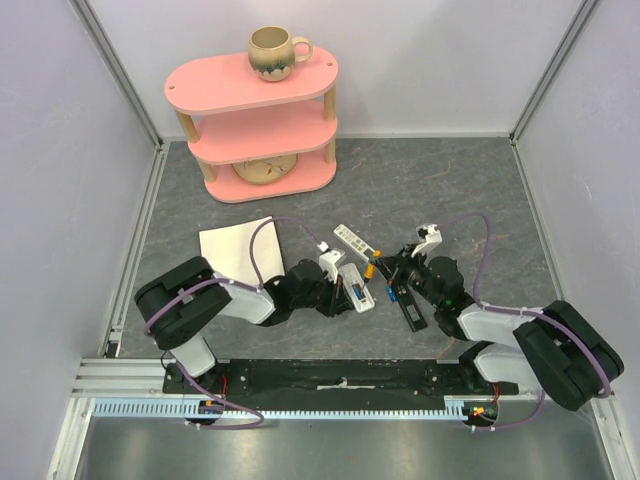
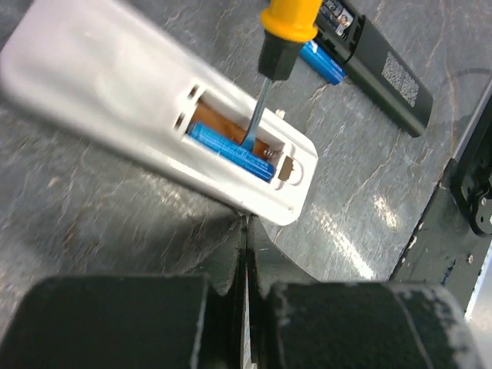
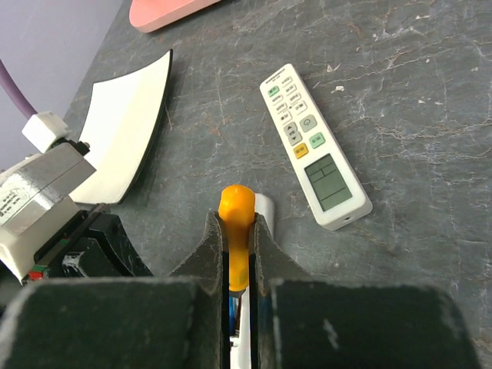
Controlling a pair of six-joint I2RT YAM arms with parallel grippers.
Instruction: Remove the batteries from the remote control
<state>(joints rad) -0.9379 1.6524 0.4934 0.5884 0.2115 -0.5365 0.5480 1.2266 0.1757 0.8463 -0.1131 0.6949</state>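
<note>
Okay, my right claw (image 3: 238, 223) grips screwdriver (image 3: 236, 201), left claw (image 2: 246, 231) clenched; only left wrist shows tip beside loaded battery (image 2: 231, 150), black remote (image 2: 384, 73) at two o'clock.

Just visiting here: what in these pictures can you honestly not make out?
Right wrist view: the right gripper hides the tip of the screwdriver it clamps.
Left wrist view: the battery print is blurred; the black remote is cut off by the top edge.
Top view: the batteries are too small to count.
</note>
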